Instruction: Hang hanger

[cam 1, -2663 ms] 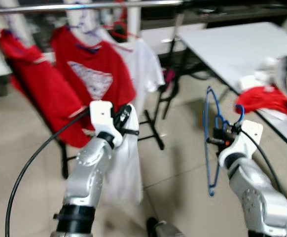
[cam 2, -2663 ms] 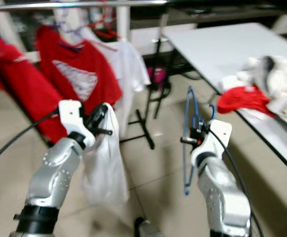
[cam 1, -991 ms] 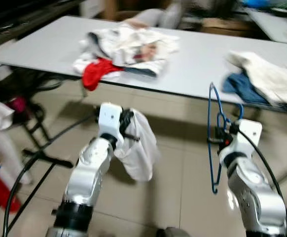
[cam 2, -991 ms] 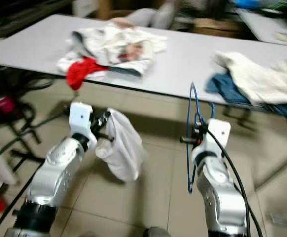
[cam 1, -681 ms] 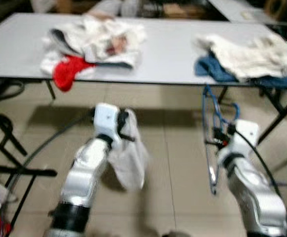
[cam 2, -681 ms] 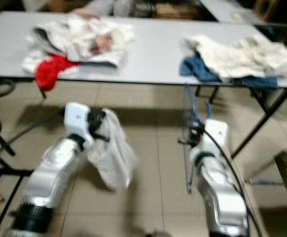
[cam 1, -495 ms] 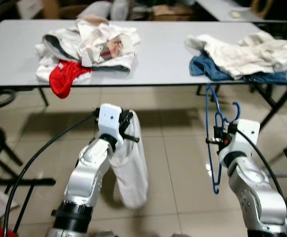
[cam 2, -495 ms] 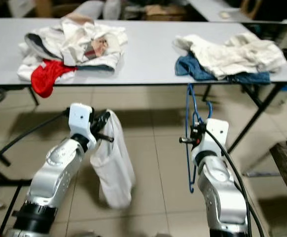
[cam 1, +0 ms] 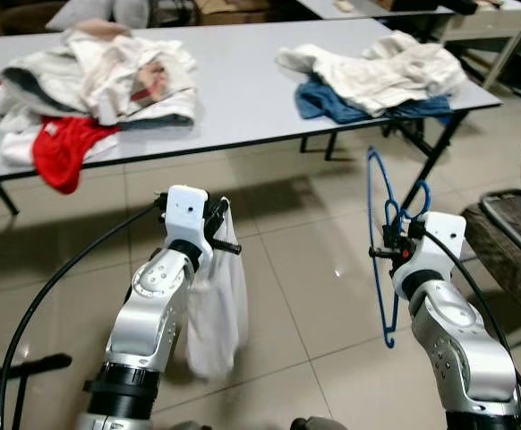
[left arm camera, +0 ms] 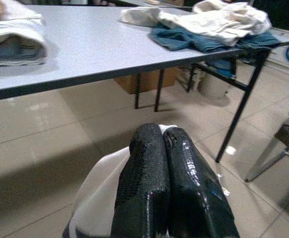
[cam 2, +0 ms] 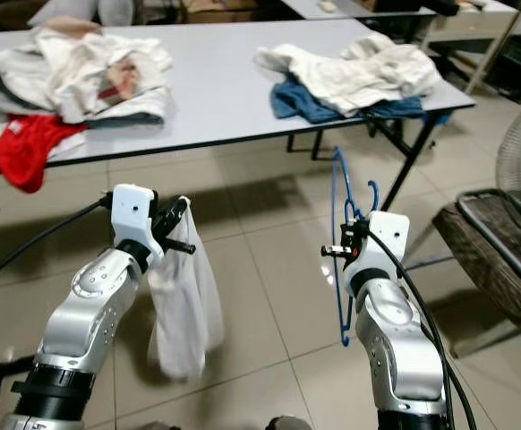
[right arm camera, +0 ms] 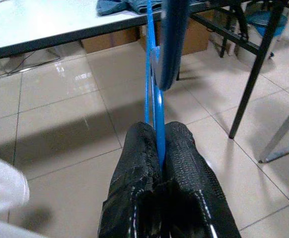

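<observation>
Blue hanger (cam 1: 381, 242) stood upright, long axis vertical, pinched in the closed right gripper (cam 1: 391, 254) on the scene's right. The left gripper (cam 1: 220, 231) was clamped on a white garment (cam 1: 214, 313), with the cluttered counter (cam 1: 234, 85) beyond.

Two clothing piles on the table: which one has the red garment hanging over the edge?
The pile at the robot's left; its red garment droops over the table edge. The other pile is cream over blue.

Clothes piles (cam 1: 90, 76) and (cam 1: 377, 76) lie on a grey table (cam 1: 234, 90) over tiled floor (cam 1: 305, 269).
</observation>
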